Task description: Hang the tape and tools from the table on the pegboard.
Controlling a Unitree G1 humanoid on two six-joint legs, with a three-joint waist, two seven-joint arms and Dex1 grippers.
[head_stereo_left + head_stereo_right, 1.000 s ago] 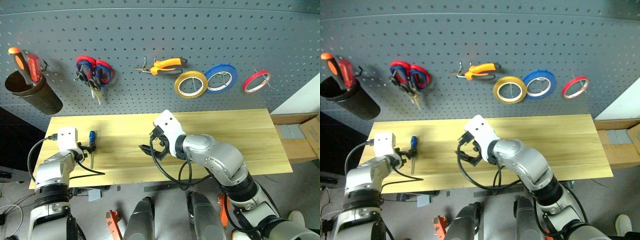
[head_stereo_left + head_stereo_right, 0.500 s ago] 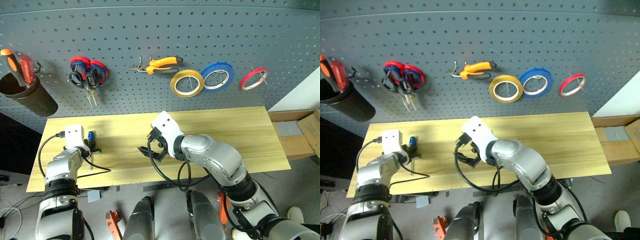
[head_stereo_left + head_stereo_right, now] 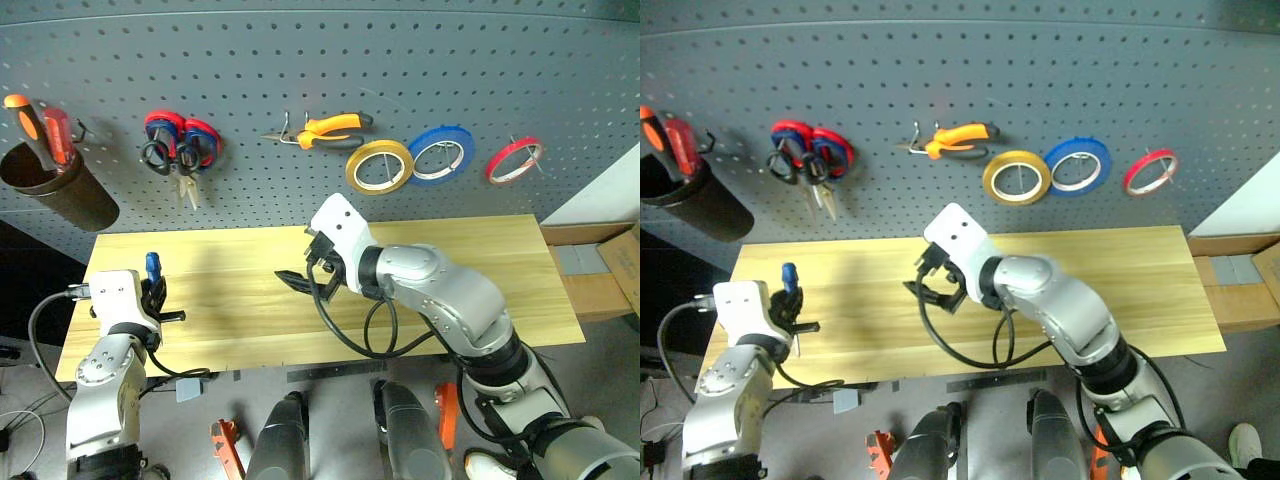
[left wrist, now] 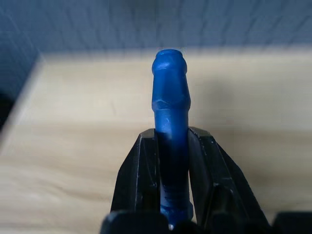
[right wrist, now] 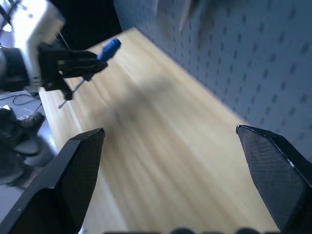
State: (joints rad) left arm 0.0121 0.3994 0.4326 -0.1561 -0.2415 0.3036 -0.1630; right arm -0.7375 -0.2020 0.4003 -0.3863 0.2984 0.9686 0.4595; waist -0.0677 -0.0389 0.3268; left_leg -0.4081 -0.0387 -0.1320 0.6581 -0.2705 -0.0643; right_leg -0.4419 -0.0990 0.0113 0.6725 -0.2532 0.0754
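Two screwdrivers (image 3: 45, 128) in cup (image 3: 60, 195).

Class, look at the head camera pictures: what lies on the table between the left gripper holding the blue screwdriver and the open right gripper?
Nothing: in the left eye view, bare table separates left gripper from right gripper.

Blue screwdriver (image 4: 170, 122), grey pegboard (image 3: 320, 90)

Silver-grey arms, white wrist blocks, black jaws, looping black cables.
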